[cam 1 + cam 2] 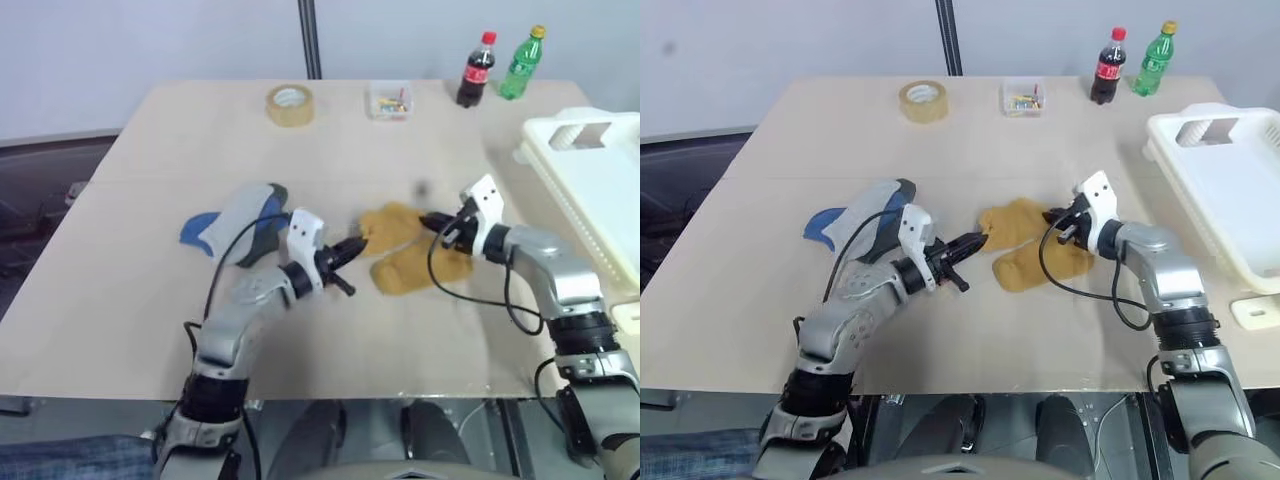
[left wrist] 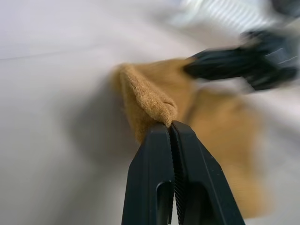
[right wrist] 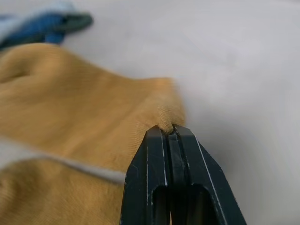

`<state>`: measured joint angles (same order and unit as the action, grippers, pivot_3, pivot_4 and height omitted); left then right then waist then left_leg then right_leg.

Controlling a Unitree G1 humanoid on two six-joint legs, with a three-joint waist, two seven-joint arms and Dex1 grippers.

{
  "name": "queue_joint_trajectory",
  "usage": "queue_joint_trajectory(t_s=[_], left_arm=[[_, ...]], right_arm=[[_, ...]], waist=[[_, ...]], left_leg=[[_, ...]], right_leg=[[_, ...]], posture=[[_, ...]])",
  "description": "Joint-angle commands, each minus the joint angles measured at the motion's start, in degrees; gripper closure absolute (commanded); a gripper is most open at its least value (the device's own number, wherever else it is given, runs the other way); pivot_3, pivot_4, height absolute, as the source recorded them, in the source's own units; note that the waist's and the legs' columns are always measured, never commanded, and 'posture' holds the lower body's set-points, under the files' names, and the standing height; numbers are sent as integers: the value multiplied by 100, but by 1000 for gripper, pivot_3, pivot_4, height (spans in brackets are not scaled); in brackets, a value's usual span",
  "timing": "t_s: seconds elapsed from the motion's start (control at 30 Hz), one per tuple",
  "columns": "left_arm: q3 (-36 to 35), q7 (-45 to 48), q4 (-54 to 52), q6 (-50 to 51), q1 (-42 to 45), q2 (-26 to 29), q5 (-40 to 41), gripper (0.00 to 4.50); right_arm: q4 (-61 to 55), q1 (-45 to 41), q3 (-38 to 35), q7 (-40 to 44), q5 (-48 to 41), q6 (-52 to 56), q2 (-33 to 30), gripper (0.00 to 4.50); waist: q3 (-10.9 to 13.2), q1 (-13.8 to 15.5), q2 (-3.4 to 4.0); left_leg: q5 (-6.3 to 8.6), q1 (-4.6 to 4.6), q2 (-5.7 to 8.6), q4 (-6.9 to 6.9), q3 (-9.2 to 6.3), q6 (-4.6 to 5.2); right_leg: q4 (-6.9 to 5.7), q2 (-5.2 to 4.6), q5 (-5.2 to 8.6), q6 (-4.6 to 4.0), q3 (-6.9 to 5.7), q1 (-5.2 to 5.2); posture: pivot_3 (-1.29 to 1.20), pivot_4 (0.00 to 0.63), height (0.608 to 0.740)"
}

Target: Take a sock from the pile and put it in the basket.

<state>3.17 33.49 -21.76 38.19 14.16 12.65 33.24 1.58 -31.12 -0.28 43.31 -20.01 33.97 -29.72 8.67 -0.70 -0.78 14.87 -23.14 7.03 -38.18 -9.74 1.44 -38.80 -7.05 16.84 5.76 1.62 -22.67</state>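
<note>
Pale grey wall backs a wide tan table (image 1: 130,330) that carries everything. Biggest on it is the white basket (image 1: 600,170), ribbed and with a handle hole, lying well off to the right of the right gripper (image 1: 432,221) at the table's right edge. Next comes the pile, split in two: mustard-yellow socks (image 1: 405,255) lie between the two grippers, and a blue and light-grey sock (image 1: 235,225) lies just behind and to the left of the left gripper (image 1: 352,246).

Left gripper is closed, its black fingers (image 2: 176,178) pinching a raised fold at the left edge of a mustard sock, as the left wrist view shows. Right gripper is closed too, its fingers (image 3: 171,178) nipping the right edge of the yellow cloth, which the right wrist view shows drawn up into a small peak. Both grippers point inward at each other across the yellow socks.

Well beyond the grippers, toward the far edge, stand a tape roll (image 1: 289,104), a small clear box (image 1: 389,100) of coloured bits, a cola bottle (image 1: 477,70) and a green bottle (image 1: 522,63).
</note>
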Motion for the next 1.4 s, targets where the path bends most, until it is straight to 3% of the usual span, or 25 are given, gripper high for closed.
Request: queue_joint_trajectory(t_s=[0.03, 0.13, 0.27, 0.63, 0.87, 0.97, 1.1, 1.23, 1.4], left_arm=[[-94, 134, -899, 247, -193, 69, 749, 4500], [-132, -85, -1193, 668, -474, 126, 1264, 4500], [186, -292, -1054, 656, -776, 267, 896, 4500], [798, -649, -162, -26, -823, 2, -170, 4500], [767, -856, 264, 255, -888, -111, -293, 4500], [702, -867, 500, 108, -763, -108, -441, 4500], [662, -924, 763, -66, -597, -110, -638, 4500], [630, -959, 916, -222, -539, -187, -719, 4500], [661, -977, 1050, -279, -459, -209, -840, 4500]], right_arm=[[-1051, 304, -383, 113, -464, 633, -404, 4449], [-1769, 668, -752, 47, -911, 1439, -815, 4449], [-2125, 1176, -971, -102, -1036, 1874, -1183, 4449], [-1994, 1628, -859, -471, -864, 1631, -1098, 4449], [-1935, 1761, -646, -379, -785, 1525, -1124, 4449], [-1971, 1841, -667, -390, -743, 1475, -1152, 3667], [-2014, 1755, -844, -315, -785, 1349, -1235, 1989], [-2004, 1590, -790, -289, -637, 557, -1019, 1989], [-2046, 1675, 25, 36, -213, -300, -819, 1989]], waist=[[-1, 9, 1], [-1, 27, 2], [-1, 15, 2], [-1, 53, 2], [-1, 62, 2], [-1, 75, 2], [-1, 99, 2], [-2, 100, 3], [-3, 127, 4]], left_leg=[[0, 2, 0, 0, -1, 0], [0, 4, 0, 0, 1, 1], [1, 15, 0, -1, 6, 1], [1, 19, 0, 1, 11, 2], [1, 19, 0, 1, 11, 2], [1, 20, -1, 1, 10, 2], [1, 20, 0, 0, 11, 2], [1, 23, -1, 2, 12, 1], [1, 24, -1, 2, 11, 1]], right_leg=[[0, 0, 0, 0, -1, 2], [2, 0, 0, 0, 0, 8], [-4, 3, 0, 0, 4, 15], [-1, 1, 0, 0, 7, 19], [-1, 1, 0, 0, 7, 18], [-2, 3, 0, 0, 5, 19], [-1, 2, 0, 0, 6, 20], [-2, 3, 0, 1, 7, 20], [-2, 3, 0, 1, 5, 21]], posture=[[0, 150, 740], [0, 150, 740], [0, 150, 740], [0, 150, 740], [0, 150, 740], [0, 150, 740], [0, 150, 740], [0, 150, 740], [0, 150, 740]])
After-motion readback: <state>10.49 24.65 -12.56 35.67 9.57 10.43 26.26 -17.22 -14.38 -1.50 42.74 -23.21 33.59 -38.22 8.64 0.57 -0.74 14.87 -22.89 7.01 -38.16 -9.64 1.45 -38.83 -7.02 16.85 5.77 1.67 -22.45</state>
